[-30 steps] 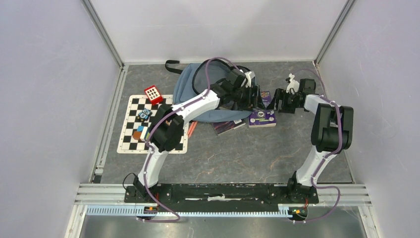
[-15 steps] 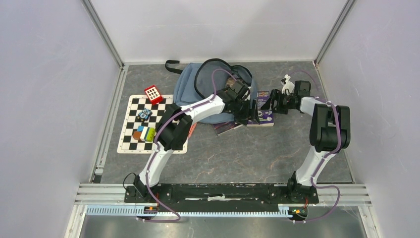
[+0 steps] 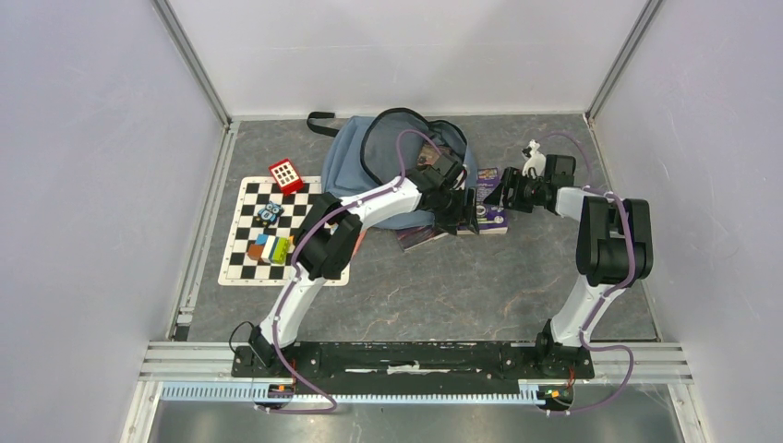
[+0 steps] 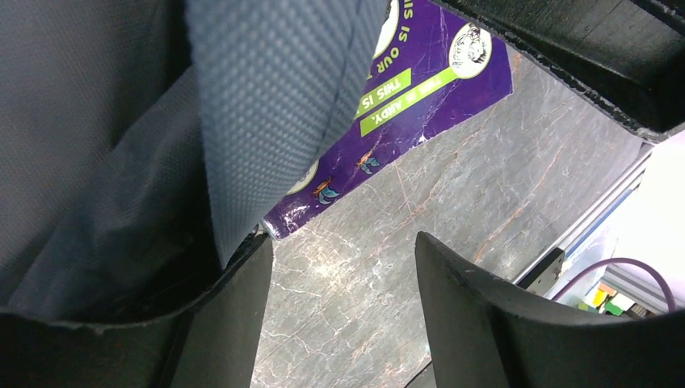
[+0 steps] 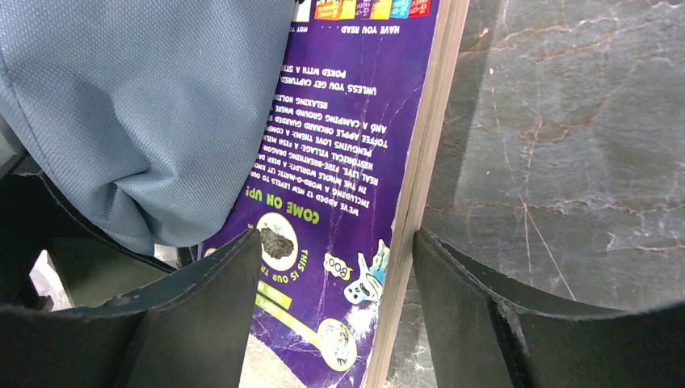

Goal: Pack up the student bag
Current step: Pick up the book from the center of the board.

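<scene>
The table (image 3: pixel 443 286) lay grey under me. The bag (image 3: pixel 349 164) sat at its far middle, mouth open, with both my pincers at its right edge. A purple book (image 3: pixel 489 218) lay just beside it, partly under its cloth. My left pincer (image 3: pixel 464 210) stood with jaws apart, bag cloth hanging against one finger (image 4: pixel 234 315), bare table in the gap. My right pincer (image 3: pixel 504 192) faced it, jaws apart astride the book's edge, gripping nothing.

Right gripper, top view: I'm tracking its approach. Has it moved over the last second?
Yes. The right gripper has shifted left, closer to the purple book lying beside the student bag.
</scene>
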